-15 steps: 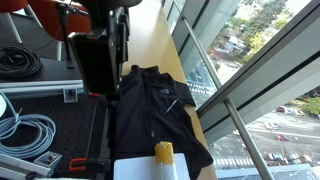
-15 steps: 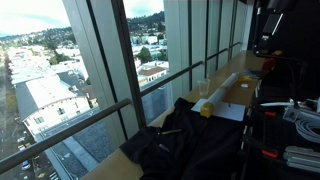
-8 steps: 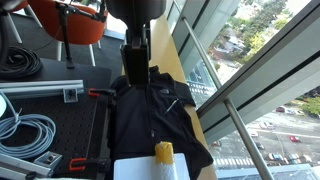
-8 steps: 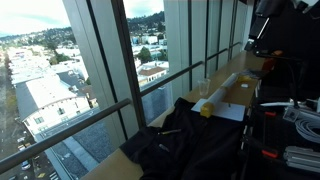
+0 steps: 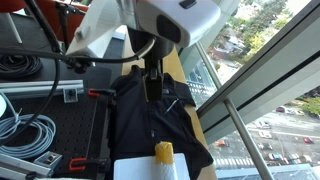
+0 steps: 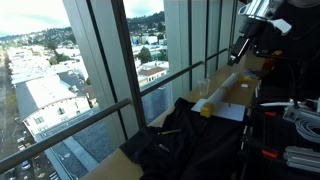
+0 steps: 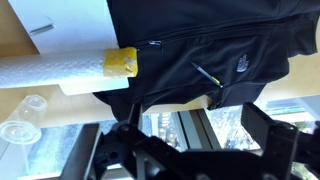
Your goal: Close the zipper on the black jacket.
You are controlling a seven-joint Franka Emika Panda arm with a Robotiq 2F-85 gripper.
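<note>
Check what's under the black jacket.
The black jacket lies spread on the wooden counter, which shows past its collar and along the window side. Anything else beneath it is covered by the fabric and cannot be seen.

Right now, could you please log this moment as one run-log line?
gripper: open, above black jacket | zipper: untouched | contact: none

We see matt black cloth on the jacket [image 7: 215, 45], smooth pale wood on the desk [image 7: 15, 40], clear glossy plastic in the cup [image 7: 22, 118], bumpy white wrap on the roll [image 7: 50, 72].
</note>
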